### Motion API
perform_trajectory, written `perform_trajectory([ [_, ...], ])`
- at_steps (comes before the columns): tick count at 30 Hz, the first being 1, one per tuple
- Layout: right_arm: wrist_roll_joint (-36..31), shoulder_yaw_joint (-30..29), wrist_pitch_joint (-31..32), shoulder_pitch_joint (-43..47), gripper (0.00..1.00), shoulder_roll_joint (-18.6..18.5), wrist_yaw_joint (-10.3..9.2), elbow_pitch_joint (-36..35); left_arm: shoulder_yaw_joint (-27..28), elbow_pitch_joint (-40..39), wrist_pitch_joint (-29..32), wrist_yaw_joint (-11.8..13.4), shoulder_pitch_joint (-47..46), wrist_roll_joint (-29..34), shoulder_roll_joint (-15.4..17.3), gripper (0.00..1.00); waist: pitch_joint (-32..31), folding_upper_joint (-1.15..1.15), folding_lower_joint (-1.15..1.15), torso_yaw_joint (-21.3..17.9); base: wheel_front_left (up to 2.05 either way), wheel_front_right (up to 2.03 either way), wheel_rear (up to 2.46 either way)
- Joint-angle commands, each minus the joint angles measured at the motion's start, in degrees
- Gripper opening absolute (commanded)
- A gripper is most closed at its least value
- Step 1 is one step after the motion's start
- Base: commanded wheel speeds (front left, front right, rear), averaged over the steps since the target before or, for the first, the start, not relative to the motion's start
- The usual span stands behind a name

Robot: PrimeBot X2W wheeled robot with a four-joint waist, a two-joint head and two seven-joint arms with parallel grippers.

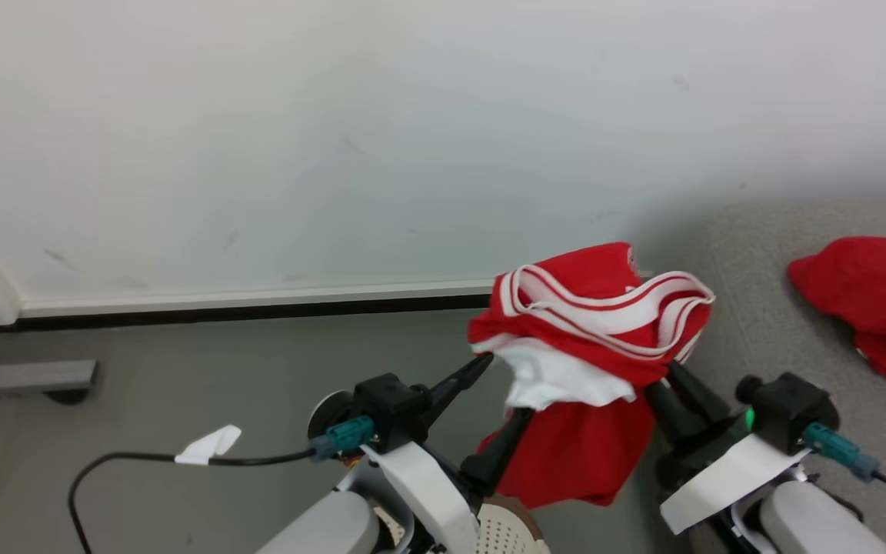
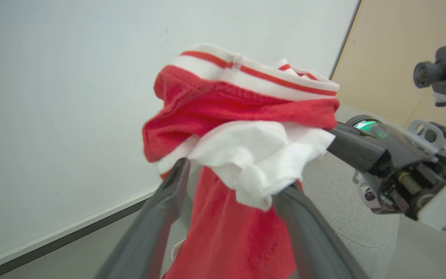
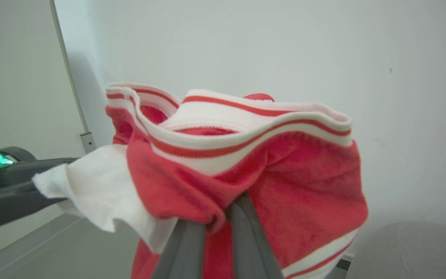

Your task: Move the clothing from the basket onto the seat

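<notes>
Bright red soft fabric garment w/ white double stripes (image 1: 589,346) hangs in the air btwn both arms, beside the light grey woven sofa seat (image 1: 754,323). Right pincer (image 3: 223,211) is clamped on a red fold. Left pincer (image 2: 234,176) is spread wide, cloth only draped over it. Light, floppy, prob slips, so I'd grip at the striped band. Band runs across on top, body droops down.

No legible text, brand, number or sign was found in any view. A small fabric tag (image 2: 177,248) at the lower edge of the garment (image 2: 227,232) bore faint red marks, too blurred to read. A white paper tag (image 1: 209,445) on the cable (image 1: 274,459) showed no readable writing.
</notes>
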Motion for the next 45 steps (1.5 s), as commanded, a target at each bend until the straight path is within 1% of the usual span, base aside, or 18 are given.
perform_trajectory([
  [1,-0.88,-1.08,0.00,0.73,0.00,-0.47,-0.12,-0.61,0.01,-0.23,0.05,-0.19,0.78,-0.56,0.08,1.00,0.21,0.00,0.00,-1.08,0.00,0.00,0.00],
  [11,-2.88,-9.17,0.00,1.71,0.00,-3.26,-0.12,-3.57,-0.90,-0.37,0.00,0.18,0.48,0.13,0.59,1.00,1.25,0.00,0.00,-6.22,0.00,0.00,0.00],
  [20,-4.76,-15.71,0.00,2.51,0.00,-3.71,-0.12,-7.36,-1.68,0.23,-0.52,0.51,-0.28,1.13,0.82,1.00,2.75,0.00,0.00,-11.30,0.00,0.00,0.00],
  [34,-7.36,-22.39,0.00,3.91,0.00,-4.40,-0.12,-12.47,-3.29,1.36,-2.34,0.68,-2.13,4.55,1.69,1.00,5.04,0.00,0.00,-17.89,0.00,0.00,0.00],
  [39,-7.89,-24.54,0.01,4.85,0.00,-4.10,-0.12,-13.55,-3.54,1.79,-2.81,0.55,-2.53,4.87,1.65,1.00,5.77,0.00,0.00,-19.46,0.00,0.00,0.00],
  [45,-7.37,-26.06,0.00,5.73,0.00,-3.47,-0.12,-14.16,-3.85,2.21,-3.12,0.42,-2.67,4.84,1.55,1.00,6.12,0.00,0.00,-20.25,0.00,0.00,0.00],
])
